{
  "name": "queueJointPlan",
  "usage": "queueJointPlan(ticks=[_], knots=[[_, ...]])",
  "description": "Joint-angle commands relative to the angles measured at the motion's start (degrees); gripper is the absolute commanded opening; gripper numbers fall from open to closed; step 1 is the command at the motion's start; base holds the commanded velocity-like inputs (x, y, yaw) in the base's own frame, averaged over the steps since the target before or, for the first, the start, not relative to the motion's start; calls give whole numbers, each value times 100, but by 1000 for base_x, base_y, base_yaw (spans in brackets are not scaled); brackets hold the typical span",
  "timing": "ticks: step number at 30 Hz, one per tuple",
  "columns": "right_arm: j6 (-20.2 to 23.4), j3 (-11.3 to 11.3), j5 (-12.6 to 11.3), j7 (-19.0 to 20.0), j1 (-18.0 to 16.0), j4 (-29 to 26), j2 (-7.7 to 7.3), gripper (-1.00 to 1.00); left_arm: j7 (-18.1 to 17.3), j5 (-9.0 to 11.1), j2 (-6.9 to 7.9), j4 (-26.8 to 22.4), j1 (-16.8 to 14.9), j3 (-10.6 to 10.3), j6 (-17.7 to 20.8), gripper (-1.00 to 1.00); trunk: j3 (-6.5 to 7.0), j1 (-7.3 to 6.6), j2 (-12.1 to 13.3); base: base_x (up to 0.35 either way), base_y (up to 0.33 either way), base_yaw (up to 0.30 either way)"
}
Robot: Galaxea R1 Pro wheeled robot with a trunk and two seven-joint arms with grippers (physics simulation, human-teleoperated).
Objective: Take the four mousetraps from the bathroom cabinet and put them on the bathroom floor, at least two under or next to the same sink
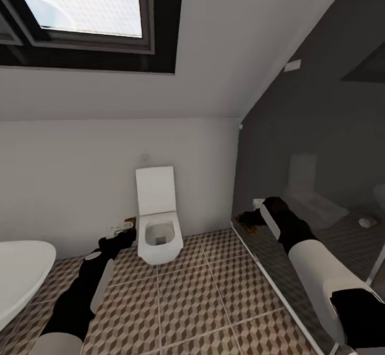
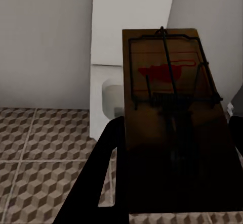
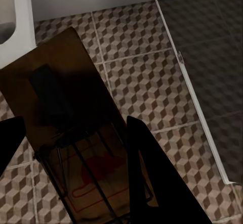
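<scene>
Each gripper holds one mousetrap over the cube-patterned bathroom floor [image 1: 182,301]. My left gripper [image 1: 125,232] is shut on a tan wooden mousetrap [image 2: 172,102] with wire parts and a red print, its dark fingers [image 2: 104,178] on both sides of the board. My right gripper [image 1: 250,219] is shut on a second mousetrap [image 3: 66,107], with one finger [image 3: 149,178] lying across it. Both traps hang above the tiles near the toilet. The cabinet and the other mousetraps are out of view.
A white square-edged toilet [image 1: 158,221] stands against the far wall between my arms. The white sink's rim [image 1: 21,275] is at the near left. A dark glass shower partition [image 1: 321,184] with a white floor rail runs along the right. A skylight sits overhead.
</scene>
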Motion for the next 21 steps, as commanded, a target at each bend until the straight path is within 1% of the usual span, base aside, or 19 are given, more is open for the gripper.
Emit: queueJointPlan(ticks=[1,21], knots=[[21,32,-39,-29,-5,-6,-10,-100,41,51,-4,3,-4,3,31,-100,-9,4,-5,322,0,0],[20,32,-36,-27,-5,-5,-5,-100,41,35,2,6,-4,11,28,-100,-9,4,-5,325,0,0]])
